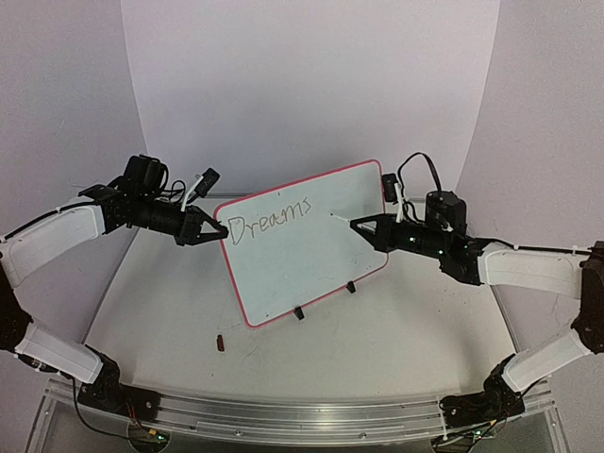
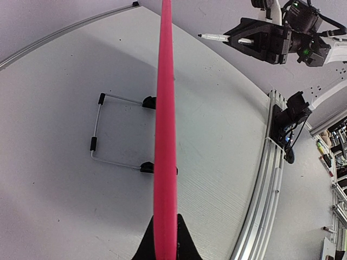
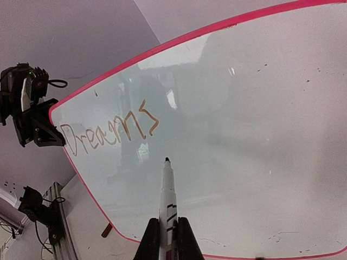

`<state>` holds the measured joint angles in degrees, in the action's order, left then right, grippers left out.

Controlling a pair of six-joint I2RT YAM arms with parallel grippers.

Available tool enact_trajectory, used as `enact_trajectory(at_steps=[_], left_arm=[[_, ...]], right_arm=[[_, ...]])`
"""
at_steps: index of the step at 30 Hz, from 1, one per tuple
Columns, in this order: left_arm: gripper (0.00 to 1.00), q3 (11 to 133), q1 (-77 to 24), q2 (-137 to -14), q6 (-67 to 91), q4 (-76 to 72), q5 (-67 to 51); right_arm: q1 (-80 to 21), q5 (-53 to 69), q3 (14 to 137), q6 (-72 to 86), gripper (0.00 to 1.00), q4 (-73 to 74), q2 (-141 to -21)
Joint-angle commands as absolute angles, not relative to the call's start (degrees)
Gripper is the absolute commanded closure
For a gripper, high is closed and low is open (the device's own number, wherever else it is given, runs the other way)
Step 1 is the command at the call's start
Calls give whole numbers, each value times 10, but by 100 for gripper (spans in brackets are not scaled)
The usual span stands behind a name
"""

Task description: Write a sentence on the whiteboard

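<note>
The whiteboard (image 1: pixel 311 255) with a thin red frame stands tilted on small black feet at the table's middle. The word "Dreams" (image 1: pixel 272 219) is written at its upper left; it also shows in the right wrist view (image 3: pixel 108 130). My left gripper (image 1: pixel 219 229) is shut on the board's left edge; in the left wrist view the red frame (image 2: pixel 164 135) runs edge-on between its fingers. My right gripper (image 1: pixel 363 226) is shut on a white marker pen (image 3: pixel 167 200), uncapped, its dark tip (image 1: pixel 332 215) pointing at the board right of the word; contact cannot be told.
A small red cap (image 1: pixel 221 343) lies on the table near the board's lower left corner. The board's wire stand (image 2: pixel 108 130) rests behind it. An aluminium rail (image 1: pixel 302 415) runs along the near edge. Curved white walls enclose the back.
</note>
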<state>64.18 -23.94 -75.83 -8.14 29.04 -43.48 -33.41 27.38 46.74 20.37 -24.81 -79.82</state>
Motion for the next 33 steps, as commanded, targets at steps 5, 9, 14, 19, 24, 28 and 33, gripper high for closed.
enact_trajectory(at_steps=[5,9,14,19,24,28,33], left_arm=[[100,649,-245,-762,-98,314,-427],[100,649,-245,-763,-98,315,-427],[100,649,-245,-764,-98,315,-428],[100,649,-246,-765,-98,315,-427],[100,650,-245,-767,-98,315,-427],[100,650,-245,-767,-99,315,-427],[100,650,-246,-768,-99,315,-428]], right_arm=[[-334,219,520,184,100,-263,-828],[-334,224,535,182,100,-263,-846],[-334,217,545,182,100,-268,-860],[-334,209,554,183,100,-272,-875],[-334,197,563,182,100,-273,-888],[-334,185,568,180,100,-277,-889],[-334,177,580,177,100,-284,-889]])
